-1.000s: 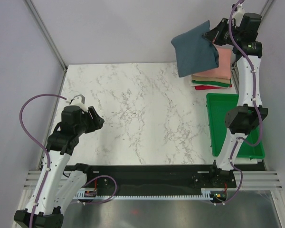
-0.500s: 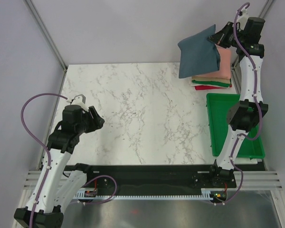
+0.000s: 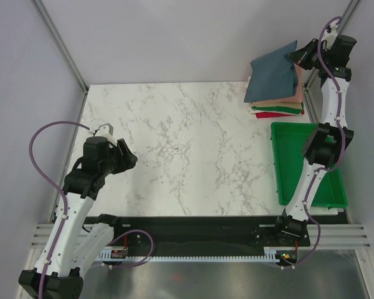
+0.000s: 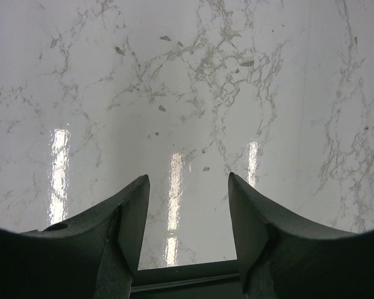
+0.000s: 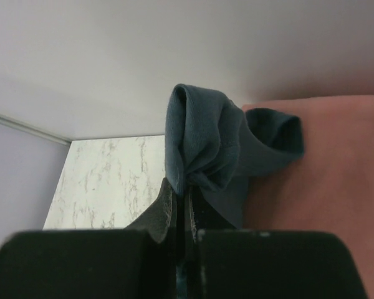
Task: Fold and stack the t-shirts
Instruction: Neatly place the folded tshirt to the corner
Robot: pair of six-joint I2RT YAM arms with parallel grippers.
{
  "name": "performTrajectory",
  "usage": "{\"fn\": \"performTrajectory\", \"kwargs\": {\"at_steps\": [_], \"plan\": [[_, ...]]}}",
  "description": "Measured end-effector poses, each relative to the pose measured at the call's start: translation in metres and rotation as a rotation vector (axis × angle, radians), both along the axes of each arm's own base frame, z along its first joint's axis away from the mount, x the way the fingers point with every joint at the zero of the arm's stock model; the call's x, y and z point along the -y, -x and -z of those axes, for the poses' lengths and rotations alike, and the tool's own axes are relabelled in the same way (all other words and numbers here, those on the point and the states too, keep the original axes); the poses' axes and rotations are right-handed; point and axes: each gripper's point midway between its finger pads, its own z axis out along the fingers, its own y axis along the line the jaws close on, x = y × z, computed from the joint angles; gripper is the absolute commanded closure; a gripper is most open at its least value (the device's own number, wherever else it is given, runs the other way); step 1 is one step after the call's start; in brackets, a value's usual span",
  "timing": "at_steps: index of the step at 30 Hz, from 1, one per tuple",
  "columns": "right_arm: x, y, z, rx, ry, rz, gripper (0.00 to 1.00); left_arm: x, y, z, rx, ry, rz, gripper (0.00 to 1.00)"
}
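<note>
Beyond the green tray [image 3: 285, 156], at the marble bench [image 3: 193, 143] corner, the blue-grey t-shirt [image 3: 273, 73] is pinched by the right gripper [image 5: 184, 200] over the folded t-shirts [image 3: 277, 107], while the left gripper [image 4: 186, 187] is held spread far left of the tray.

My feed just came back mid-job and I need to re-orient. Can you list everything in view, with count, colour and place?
blue-grey shirt: one, slate blue-grey, far right corner, hanging from the right pincer over the stack
stack of folded shirts: four, salmon-pink on top, then tan, green and red, far right corner of the table
tray: one, green, right edge of the table, nearer than the stack
table: one, white marble pattern, centre
left pincer: one, black, open and holding nothing, over the table's near left
right pincer: one, black, shut on a bunched edge of the blue-grey shirt, above the stack
</note>
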Motion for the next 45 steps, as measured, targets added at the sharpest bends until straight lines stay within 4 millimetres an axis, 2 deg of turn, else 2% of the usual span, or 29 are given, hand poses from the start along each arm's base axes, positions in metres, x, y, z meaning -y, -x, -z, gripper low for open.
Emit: {"fn": "performTrajectory", "kwargs": {"at_steps": [4, 9, 14, 19, 25, 35, 37, 38, 40, 41, 42, 45], "plan": [[0.025, -0.018, 0.045, -0.053, -0.063, 0.028, 1.00, 0.000, -0.001, 0.003, -0.015, -0.003, 0.000, 0.40], [0.062, -0.036, 0.086, -0.067, -0.142, 0.072, 1.00, 0.000, -0.002, 0.004, -0.019, -0.004, 0.000, 0.40], [0.094, -0.040, 0.112, -0.078, -0.180, 0.123, 1.00, 0.000, -0.002, 0.005, -0.023, -0.005, 0.000, 0.40], [0.115, -0.043, 0.125, -0.067, -0.189, 0.159, 1.00, 0.000, -0.003, 0.009, -0.039, -0.007, 0.000, 0.40], [0.120, -0.059, 0.140, -0.001, -0.190, 0.174, 1.00, 0.000, -0.003, 0.010, -0.045, -0.009, 0.000, 0.40], [0.118, -0.087, 0.174, 0.084, -0.212, 0.228, 0.99, 0.000, -0.003, 0.011, -0.049, -0.010, 0.000, 0.40], [0.119, -0.090, 0.175, 0.090, -0.205, 0.252, 0.95, 0.000, -0.003, 0.012, -0.050, -0.010, 0.000, 0.40], [0.120, -0.092, 0.174, 0.096, -0.201, 0.261, 0.88, 0.000, -0.003, 0.012, -0.050, -0.010, 0.000, 0.40], [0.122, -0.094, 0.171, 0.113, -0.192, 0.278, 0.71, 0.000, -0.004, 0.011, -0.050, -0.010, 0.000, 0.40], [0.123, -0.094, 0.171, 0.119, -0.186, 0.282, 0.53, 0.000, -0.003, 0.012, -0.050, -0.009, -0.001, 0.40], [0.125, -0.095, 0.171, 0.122, -0.184, 0.291, 0.49, 0.000, -0.004, 0.011, -0.050, -0.009, -0.001, 0.40], [0.128, -0.094, 0.176, 0.130, -0.166, 0.305, 0.47, 0.000, -0.004, 0.011, -0.049, -0.009, -0.001, 0.40]]}}
